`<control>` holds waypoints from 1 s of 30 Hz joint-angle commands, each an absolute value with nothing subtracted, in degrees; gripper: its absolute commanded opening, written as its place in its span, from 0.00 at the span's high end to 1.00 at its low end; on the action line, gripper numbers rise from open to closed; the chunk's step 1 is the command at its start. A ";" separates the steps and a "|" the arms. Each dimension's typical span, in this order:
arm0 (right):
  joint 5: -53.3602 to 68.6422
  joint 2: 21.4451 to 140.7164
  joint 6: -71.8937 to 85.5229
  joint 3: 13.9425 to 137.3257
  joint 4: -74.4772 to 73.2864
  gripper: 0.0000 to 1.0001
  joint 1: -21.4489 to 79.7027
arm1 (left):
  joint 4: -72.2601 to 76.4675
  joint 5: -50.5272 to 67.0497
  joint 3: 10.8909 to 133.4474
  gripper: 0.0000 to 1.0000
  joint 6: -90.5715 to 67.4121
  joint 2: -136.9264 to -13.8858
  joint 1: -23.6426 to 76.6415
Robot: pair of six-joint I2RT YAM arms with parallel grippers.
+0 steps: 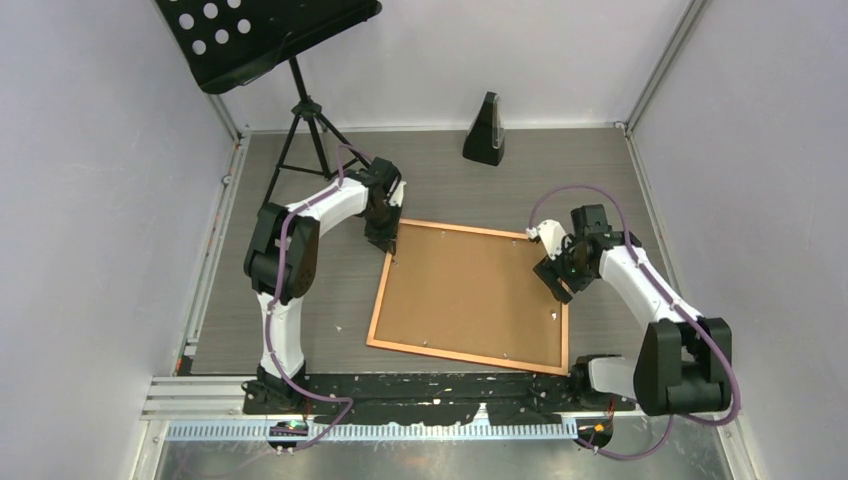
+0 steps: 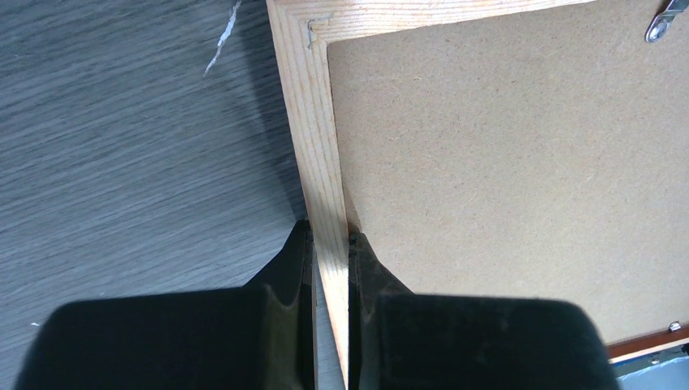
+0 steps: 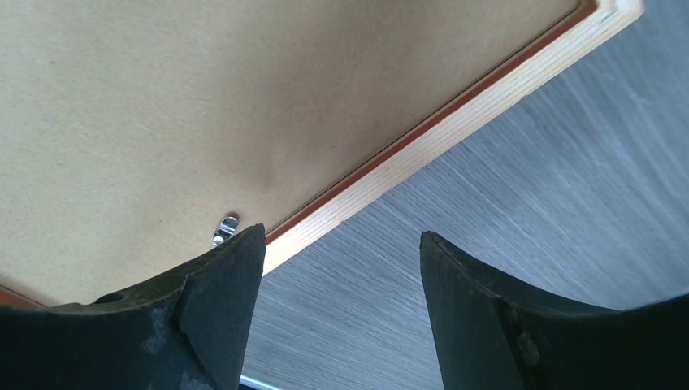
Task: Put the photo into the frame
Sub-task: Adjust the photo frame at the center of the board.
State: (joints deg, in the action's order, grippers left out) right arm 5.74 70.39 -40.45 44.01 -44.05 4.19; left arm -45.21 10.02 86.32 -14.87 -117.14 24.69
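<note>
Frame lies back-side up on the grey wood-grain table, between the two arms and turned slightly askew to the table's edges; a brown backing board fills its opening, with small metal tabs dotted along the rim; the left claw sits at the frame's far left corner, and the right claw hangs over the right-hand rail near its middle; a black music stand on a tripod stands at the far left of the table, and a dark metronome stands near the back wall.

Left wrist view: the left claw is pinched narrow on the frame's pale wooden rail, one finger on the table side and the other against the backing board; the grip sits a little way down from the mitred corner; a metal tab shows at the upper right.

Right wrist view: the right claw stands wide, holding nothing; its left finger overlaps the frame's rail and the edge of the backing board, just beside a metal tab; its other finger is over bare table; whether the fingers touch anything I cannot tell.
</note>
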 commanded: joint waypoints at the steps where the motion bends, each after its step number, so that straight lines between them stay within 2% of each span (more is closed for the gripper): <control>1: 10.67 74.83 -41.03 45.78 -44.00 0.25 -0.92 | -43.95 7.73 85.48 1.00 -11.01 -115.16 24.52; 5: 14.44 79.47 -42.32 47.23 -44.60 0.31 -4.65 | -43.79 7.45 85.26 1.00 -10.89 -114.62 24.52; 9: 17.12 83.18 -42.83 48.58 -45.09 0.40 -7.47 | -43.71 7.39 85.18 1.00 -10.76 -114.49 24.52; 12: 19.74 85.80 -43.17 49.80 -46.31 0.50 -9.29 | -43.68 7.30 85.08 1.00 -10.79 -114.52 24.52; 19: 22.73 90.06 -42.42 52.98 -46.94 0.65 -10.46 | -43.21 7.06 84.20 1.00 -10.85 -114.16 24.52; 25: 24.40 94.12 -39.27 58.04 -44.86 0.84 -10.47 | -41.30 5.67 80.49 1.00 -11.13 -111.21 24.44; 30: 25.53 98.78 -35.78 65.17 -43.10 0.89 -10.15 | -39.90 4.07 78.07 1.00 -11.42 -108.39 24.22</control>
State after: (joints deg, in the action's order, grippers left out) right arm 24.60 96.75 -36.60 58.41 -49.50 -10.59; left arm -41.28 7.29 79.77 -16.12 -112.53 24.36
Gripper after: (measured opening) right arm 0.289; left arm 0.055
